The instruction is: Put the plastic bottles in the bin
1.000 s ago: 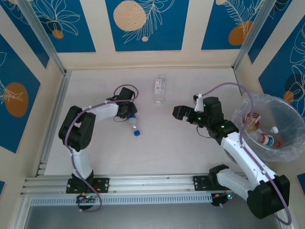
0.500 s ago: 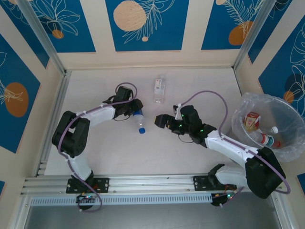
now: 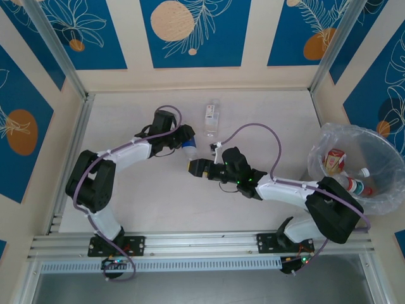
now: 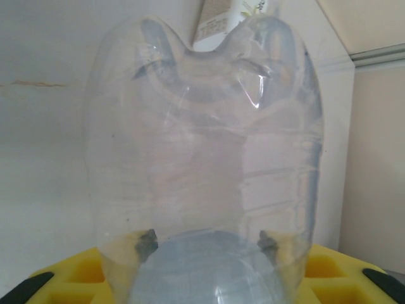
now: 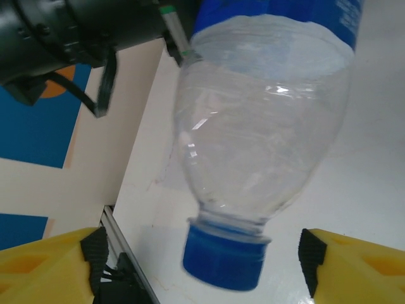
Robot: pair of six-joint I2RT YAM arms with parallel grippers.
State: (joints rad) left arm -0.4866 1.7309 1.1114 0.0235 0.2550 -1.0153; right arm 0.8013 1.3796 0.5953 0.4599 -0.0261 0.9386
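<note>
Overhead cam gives the whole layout: matte off-white table (image 3: 158,202) and, over at the right edge, the round bin (image 3: 380,149) with its crinkly see-through liner. There are a couple of bottles in it (image 3: 354,185) already. A clear loose bottle (image 3: 211,119) with a pale label lies flat near the back wall, well away from the bin.

Mid-table, the left gripper (image 3: 182,142) has the blue-label bottle (image 3: 188,151) clamped, and the right gripper (image 3: 195,167) sits right at its other end.

The wrist cams fill in what overhead can't. Left wrist is looking straight into that bottle's (image 4: 202,158) lobed, glossy clear base, which sits between the yellow fingers (image 4: 69,278). A printed label (image 4: 218,19) peeks over the top. On the right wrist you get the bottle's (image 5: 266,120) rounded shoulder, blue label edge and ribbed blue cap (image 5: 223,261). The right gripper's (image 5: 202,269) yellow fingers stand wide on either side of the cap, with visible gaps, so they aren't touching it.
</note>
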